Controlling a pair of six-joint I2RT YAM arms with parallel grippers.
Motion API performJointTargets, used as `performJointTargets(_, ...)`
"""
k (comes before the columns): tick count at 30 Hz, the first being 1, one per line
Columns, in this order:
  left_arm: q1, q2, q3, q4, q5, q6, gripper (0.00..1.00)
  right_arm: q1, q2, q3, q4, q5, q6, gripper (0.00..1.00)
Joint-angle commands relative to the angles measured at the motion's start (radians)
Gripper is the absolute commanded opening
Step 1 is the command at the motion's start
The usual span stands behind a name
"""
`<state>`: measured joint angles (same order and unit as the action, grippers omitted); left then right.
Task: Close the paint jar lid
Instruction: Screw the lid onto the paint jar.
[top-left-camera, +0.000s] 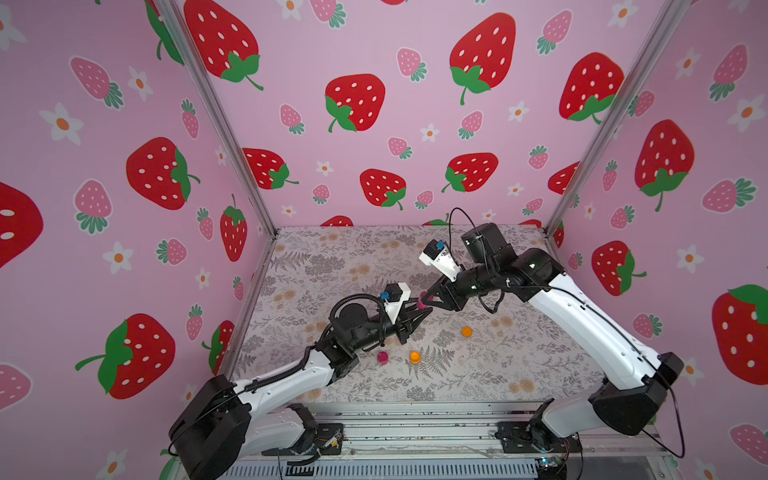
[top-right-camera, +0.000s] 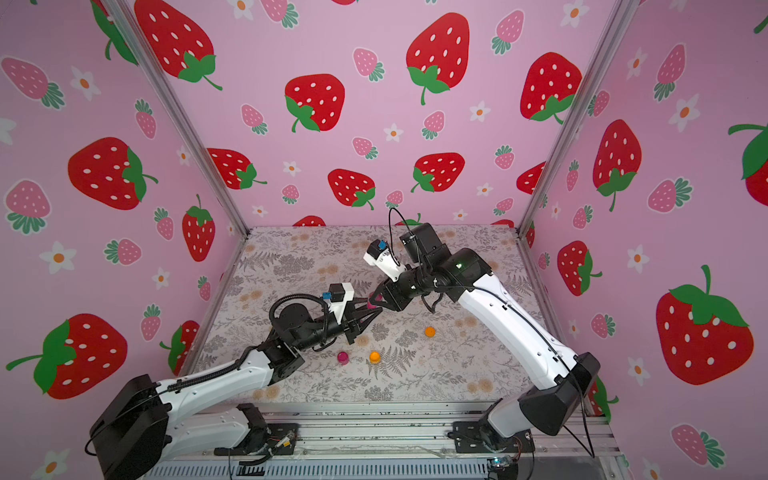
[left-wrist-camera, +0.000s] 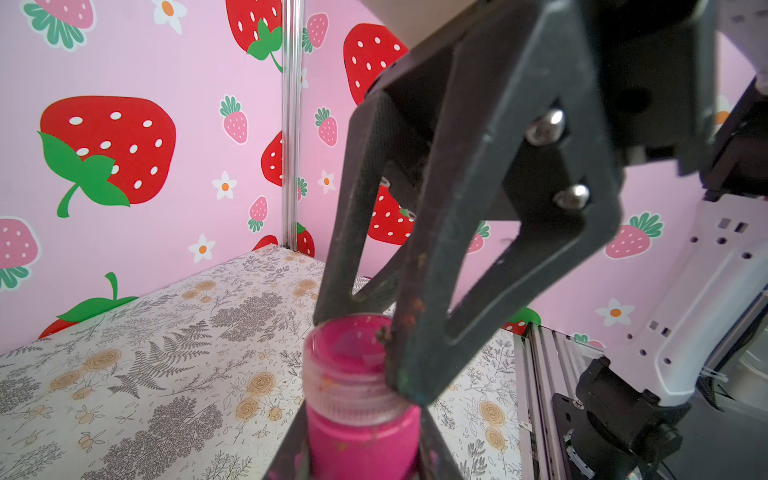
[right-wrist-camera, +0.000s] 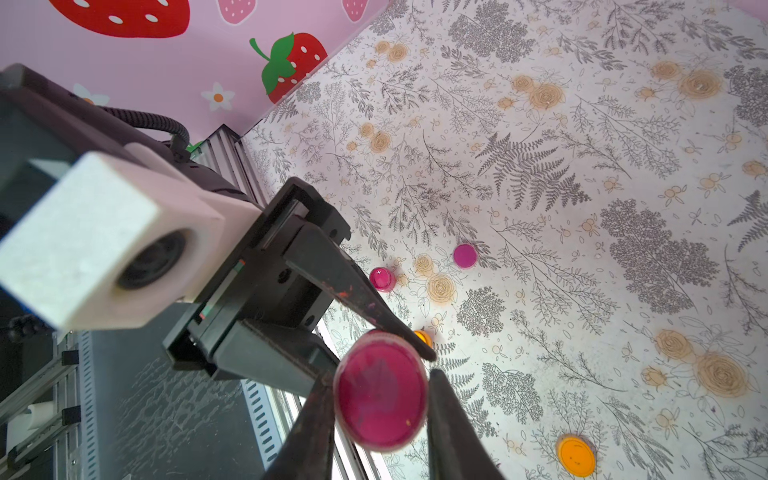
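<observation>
L claw (left-wrist-camera: 363, 432) clamped on paint jar (left-wrist-camera: 361, 446), holding it off tabletop (left-wrist-camera: 124, 395) so it can't spin; R claw (left-wrist-camera: 368, 353) pinched on lid (left-wrist-camera: 349, 386) sitting atop, prob. to twist shut.

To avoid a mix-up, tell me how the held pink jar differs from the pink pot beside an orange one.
The jar is held above the table; the pot stands on it. The left gripper clamps the jar and the right gripper pinches its lid; nothing touches the pot. Both: small, round, deep pink.

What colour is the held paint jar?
The paint jar is deep magenta-pink, clearest in the left wrist view.
</observation>
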<state>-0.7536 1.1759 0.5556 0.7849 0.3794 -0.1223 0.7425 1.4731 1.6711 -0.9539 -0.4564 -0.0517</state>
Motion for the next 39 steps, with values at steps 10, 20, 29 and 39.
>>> performJointTargets(10, 0.008, -0.123, 0.061, 0.071, 0.104, -0.046, 0.27, -0.020, -0.092, -0.189, 0.080, -0.343, -0.216, 0.17)
performJointTargets(20, 0.008, -0.159, 0.072, 0.052, 0.110, -0.041, 0.27, -0.028, -0.062, -0.209, 0.044, -0.415, -0.247, 0.19)
performJointTargets(29, 0.011, -0.164, 0.081, 0.045, 0.117, -0.036, 0.27, -0.029, -0.083, -0.257, 0.059, -0.437, -0.245, 0.18)
performJointTargets(39, 0.027, -0.189, 0.092, 0.026, 0.201, -0.069, 0.27, -0.029, -0.092, -0.307, 0.050, -0.512, -0.370, 0.17)
